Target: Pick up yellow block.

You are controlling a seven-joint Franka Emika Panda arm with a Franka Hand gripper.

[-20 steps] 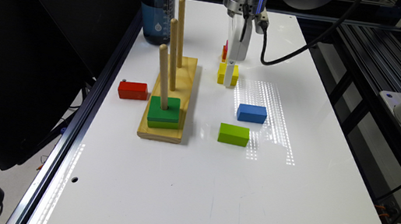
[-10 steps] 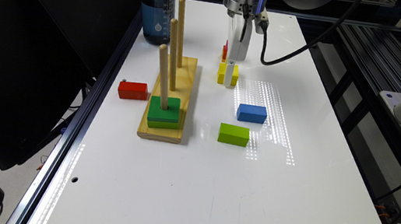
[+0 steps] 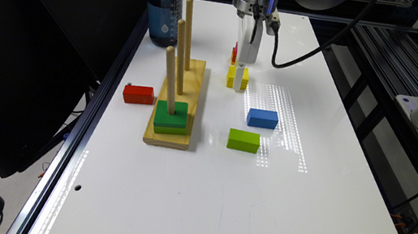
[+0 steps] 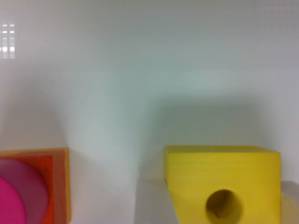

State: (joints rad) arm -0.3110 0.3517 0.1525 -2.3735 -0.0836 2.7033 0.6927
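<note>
The yellow block (image 3: 232,76) lies on the white table, right of the peg board in the exterior view. In the wrist view the yellow block (image 4: 219,172) shows its round hole. My gripper (image 3: 240,76) reaches straight down onto it from above. Grey fingers (image 4: 152,205) press against the block's two opposite sides, so the gripper (image 4: 219,207) is shut on it. The block rests on the table surface.
An orange block with a pink cylinder (image 3: 234,53) (image 4: 32,186) stands just behind the yellow one. A blue block (image 3: 262,118), a lime-green block (image 3: 244,140), a red block (image 3: 138,94), a wooden peg board (image 3: 182,101) with a green block and a water bottle (image 3: 164,4) stand around.
</note>
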